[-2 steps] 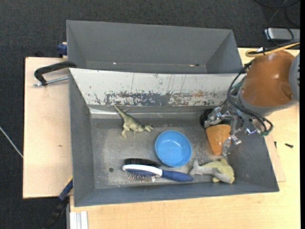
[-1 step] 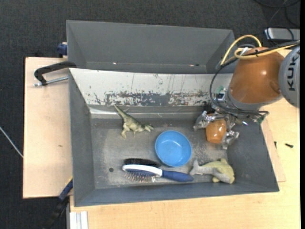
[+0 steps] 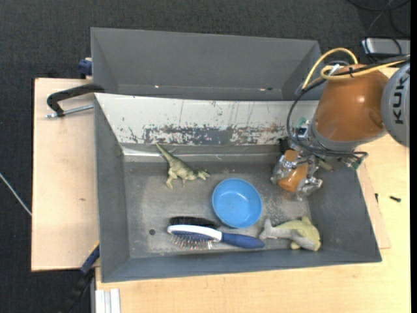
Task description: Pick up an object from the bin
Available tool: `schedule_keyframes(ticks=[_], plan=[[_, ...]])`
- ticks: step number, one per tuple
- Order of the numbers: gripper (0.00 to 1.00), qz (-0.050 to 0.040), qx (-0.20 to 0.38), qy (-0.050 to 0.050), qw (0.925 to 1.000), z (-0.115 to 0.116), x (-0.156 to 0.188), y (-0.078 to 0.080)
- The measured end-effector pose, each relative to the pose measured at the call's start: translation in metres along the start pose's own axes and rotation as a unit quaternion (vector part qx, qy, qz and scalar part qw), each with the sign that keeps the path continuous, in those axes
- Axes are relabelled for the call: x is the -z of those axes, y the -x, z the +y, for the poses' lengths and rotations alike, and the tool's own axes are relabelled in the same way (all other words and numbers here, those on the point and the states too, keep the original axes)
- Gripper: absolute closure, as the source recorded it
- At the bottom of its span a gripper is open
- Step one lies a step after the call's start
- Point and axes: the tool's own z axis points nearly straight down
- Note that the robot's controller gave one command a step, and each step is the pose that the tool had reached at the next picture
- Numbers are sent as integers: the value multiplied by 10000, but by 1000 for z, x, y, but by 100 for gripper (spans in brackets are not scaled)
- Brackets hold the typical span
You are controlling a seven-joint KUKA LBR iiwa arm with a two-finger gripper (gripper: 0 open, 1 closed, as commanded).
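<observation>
Small orange lump [image 3: 289,178] is sitting at the bin's [image 3: 107,194] right side, near the back wall, directly under the wrist. The hand [image 3: 296,180] is pinching it between both fingers, so we are judging a straight lift as next. We are not telling whether it is touching the floor. Blue bowl [image 3: 236,202] is lying to its left, and the grey-yellow toy [image 3: 296,232] toward the front, both apart from it.
</observation>
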Motion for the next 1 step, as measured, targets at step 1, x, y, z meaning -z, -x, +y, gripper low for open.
schedule_keyframes(ticks=[1], plan=[[100, -21, 33, -61, 10000, -8, 137, -16]])
